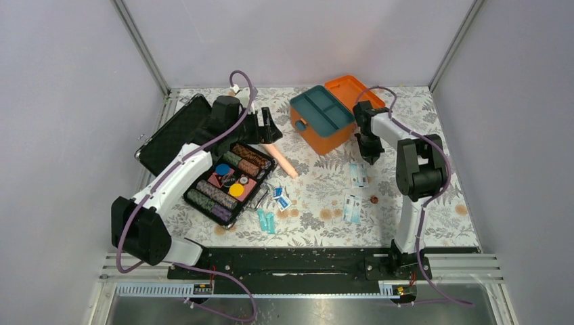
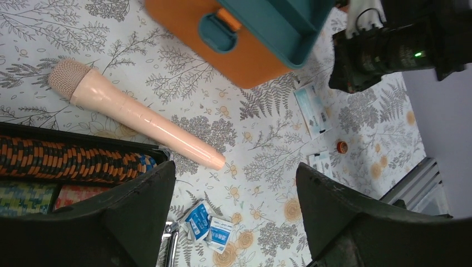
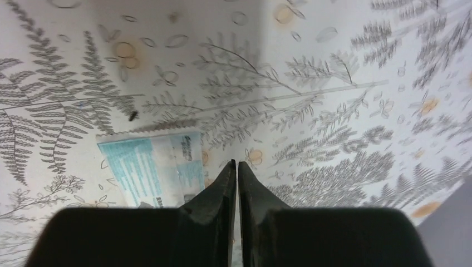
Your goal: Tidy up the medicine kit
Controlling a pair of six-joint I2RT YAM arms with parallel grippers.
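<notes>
The black case (image 1: 172, 132) of striped chip stacks lies open hard against the left edge of the floral mat (image 1: 447, 203), its lid reaching the side rail. The left gripper (image 2: 235, 178) hangs over the case's far corner with its fingers spread wide and nothing between them; the medicine kit (image 1: 325, 139) lies just to its right, across a short gap. One peach rod (image 1: 281, 161) with a mesh head lies slanted beside the case. Nearer the bases are two teal tubes (image 1: 266, 220) and two small blue-and-white packets (image 1: 281, 198). The kit is one orange box at the far middle, with its lid (image 1: 348, 89) thrown back and its teal tray uncovered. The right gripper (image 3: 236, 165) points down at the mat just right of the kit, its fingers pressed together beside the edge of a teal-and-white sachet (image 3: 153, 167). They do not pinch it. There are two such sachets, and one small reddish round piece (image 1: 373, 200). Bare mat runs on to the right edge.
</notes>
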